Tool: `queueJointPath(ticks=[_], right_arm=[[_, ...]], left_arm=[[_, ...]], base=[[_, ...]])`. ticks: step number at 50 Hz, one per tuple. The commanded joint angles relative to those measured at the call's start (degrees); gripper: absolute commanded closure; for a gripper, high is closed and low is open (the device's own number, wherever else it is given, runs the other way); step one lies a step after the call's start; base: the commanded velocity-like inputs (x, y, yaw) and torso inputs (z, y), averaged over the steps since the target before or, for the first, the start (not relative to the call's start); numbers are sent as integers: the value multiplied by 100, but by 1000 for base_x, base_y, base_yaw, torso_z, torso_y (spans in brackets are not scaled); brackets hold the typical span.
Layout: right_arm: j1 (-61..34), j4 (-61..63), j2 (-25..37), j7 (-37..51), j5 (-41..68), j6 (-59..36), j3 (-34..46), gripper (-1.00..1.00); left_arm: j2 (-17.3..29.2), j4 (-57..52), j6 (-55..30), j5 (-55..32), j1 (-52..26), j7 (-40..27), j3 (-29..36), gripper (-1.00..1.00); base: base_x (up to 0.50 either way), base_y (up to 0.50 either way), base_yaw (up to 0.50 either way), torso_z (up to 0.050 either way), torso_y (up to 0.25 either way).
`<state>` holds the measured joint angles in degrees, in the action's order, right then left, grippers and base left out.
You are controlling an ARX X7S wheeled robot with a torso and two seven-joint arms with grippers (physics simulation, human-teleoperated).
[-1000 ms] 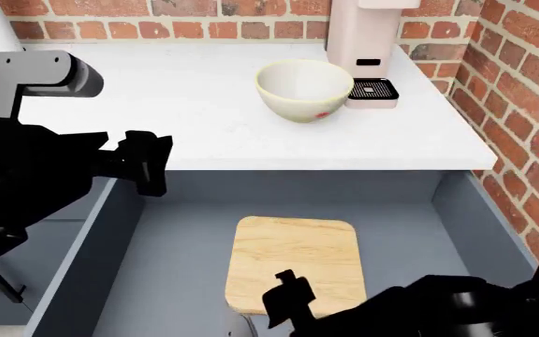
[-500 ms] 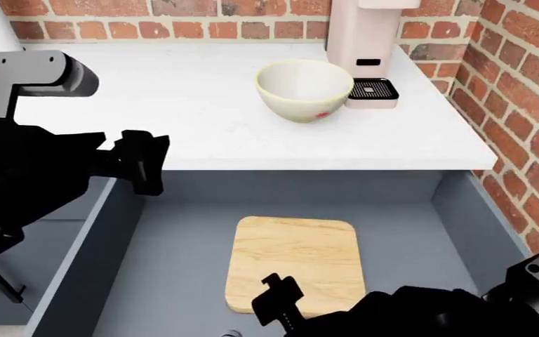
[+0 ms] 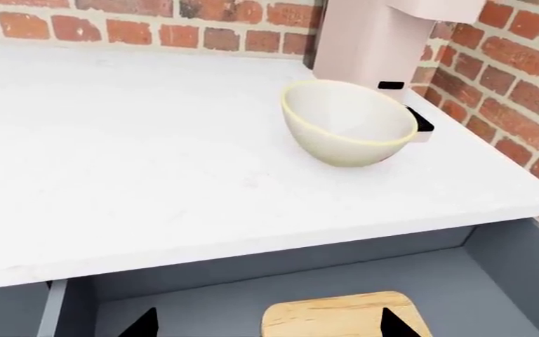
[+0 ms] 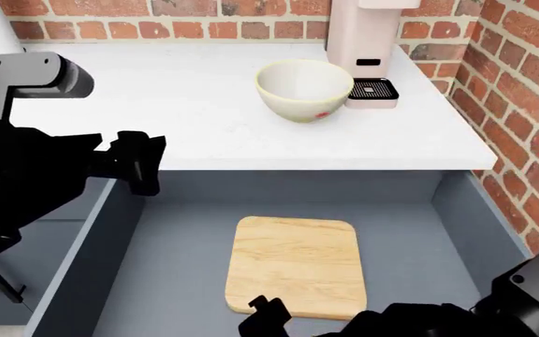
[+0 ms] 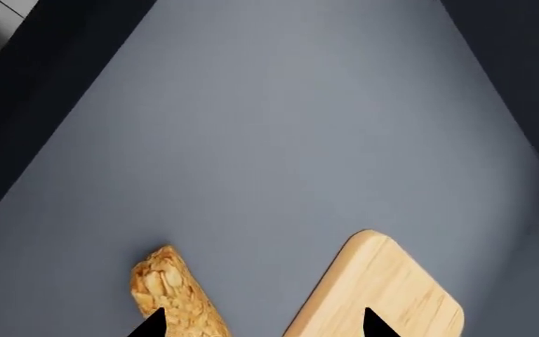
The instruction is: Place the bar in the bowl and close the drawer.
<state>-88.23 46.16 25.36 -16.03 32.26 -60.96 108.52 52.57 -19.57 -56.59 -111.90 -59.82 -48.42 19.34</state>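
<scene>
Bar [image 5: 177, 295] lies on drawer [image 5: 279, 140] floor beside cutting board [image 5: 382, 291].

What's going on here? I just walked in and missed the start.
A two-armed robot is working at an open drawer. Its right tool, open, hovers over the bar lying beside a cutting board inside. The left tool waits open near the counter edge. The bowl is empty.

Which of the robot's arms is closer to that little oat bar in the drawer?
The right. Its tool hangs just above the bar on the drawer floor beside the cutting board. The left tool is up by the counter edge, well away.
</scene>
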Motion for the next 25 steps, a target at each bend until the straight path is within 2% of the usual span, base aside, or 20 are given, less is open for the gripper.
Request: queueJointPath(ticks=[1,25], right_arm=[[135,37,-51,1,19,-2,150,-100],[465,-347,-95,13,-196,216,554,-100]], left_arm=[[27,-12,28,9,33,16,-2,-100],[78,-3,86,34,104,53,-3,-100]], base=[[0,0,0,0,0],[0,0,0,0,0]])
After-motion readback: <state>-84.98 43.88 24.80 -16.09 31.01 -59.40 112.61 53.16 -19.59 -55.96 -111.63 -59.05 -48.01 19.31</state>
